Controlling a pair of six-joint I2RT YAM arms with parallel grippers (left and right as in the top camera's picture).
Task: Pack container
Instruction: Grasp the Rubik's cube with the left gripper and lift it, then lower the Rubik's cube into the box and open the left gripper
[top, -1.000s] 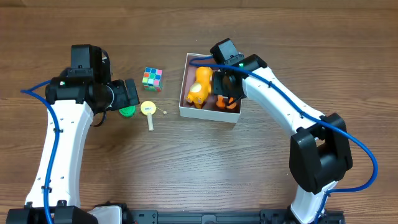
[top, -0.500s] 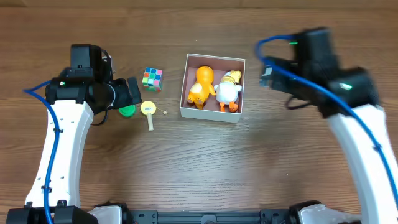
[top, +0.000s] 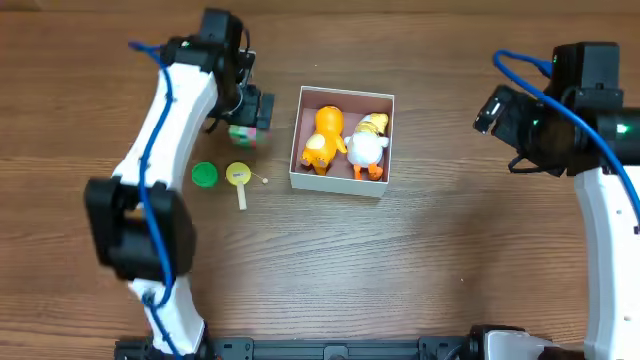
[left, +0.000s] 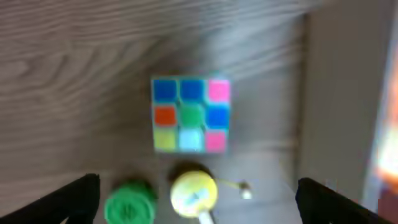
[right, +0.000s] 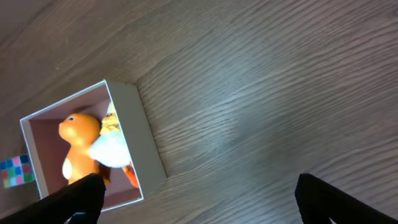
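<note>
The container (top: 336, 183), a white-walled square box with a pinkish inside, holds an orange toy (top: 321, 138) and a white duck toy (top: 367, 146). A colourful cube (top: 245, 133) lies left of it, with a green cap (top: 204, 175) and a yellow disc toy on a stick (top: 238, 175) nearer the front. My left gripper (top: 252, 108) hovers over the cube, open and empty. In the left wrist view the cube (left: 191, 114) lies ahead of the open jaws (left: 198, 182). My right gripper (top: 497, 110) is open and empty, well right of the container (right: 144, 138).
In the left wrist view the green cap (left: 129, 202) and the yellow disc toy (left: 194, 191) lie between the fingers, with the container wall (left: 339, 93) at the right. Bare wooden table lies between the container and my right gripper.
My right gripper left the white duck in the container and pulled away to the right. My left arm swung from beside the green cap up to above the cube.
</note>
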